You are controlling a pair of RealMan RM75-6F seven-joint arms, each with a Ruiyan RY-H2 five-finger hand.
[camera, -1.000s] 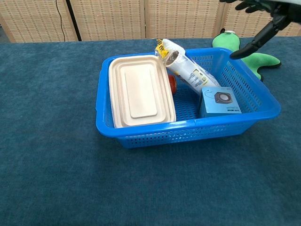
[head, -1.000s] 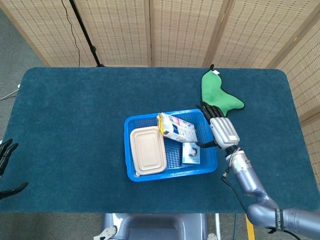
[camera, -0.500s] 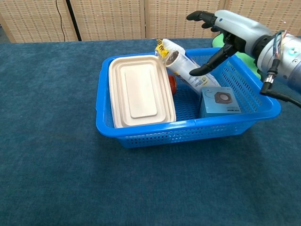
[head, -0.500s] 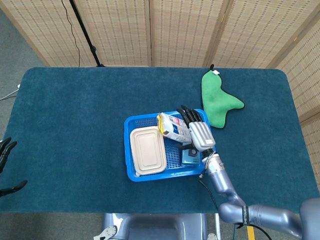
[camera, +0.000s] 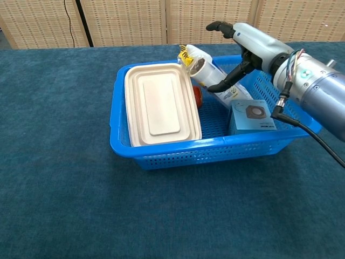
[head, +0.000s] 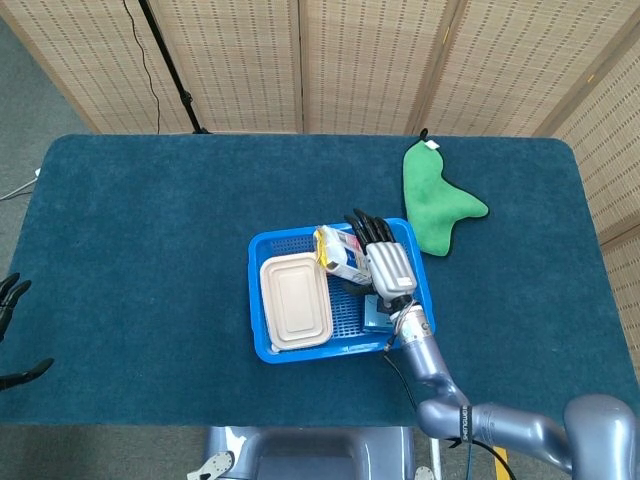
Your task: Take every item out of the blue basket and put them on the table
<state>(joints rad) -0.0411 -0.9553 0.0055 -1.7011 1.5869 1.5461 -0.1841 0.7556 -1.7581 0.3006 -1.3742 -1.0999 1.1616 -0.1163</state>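
The blue basket [head: 254, 300] [camera: 215, 154] sits mid-table. It holds a beige lidded container [head: 296, 302] [camera: 160, 102] on its left side. A white and yellow snack packet [head: 337, 253] [camera: 206, 70] leans across the back, and a small blue box [head: 380, 314] [camera: 251, 116] lies at the front right. A red item [camera: 198, 95] peeks out beside the container. My right hand [head: 386, 262] [camera: 243, 42] hovers over the packet with fingers spread, holding nothing. Its thumb reaches down beside the packet. My left hand [head: 10, 300] shows only at the far left edge, fingers apart.
A green plush piece [head: 437, 198] lies on the blue cloth table [head: 150, 240] right of the basket's back corner. Wicker screens stand behind the table. My right forearm [camera: 318, 91] crosses over the basket's right side.
My right hand has moved left from beside the basket's right rim to above the snack packet inside it. Nothing has been picked up. The left hand has barely shifted.
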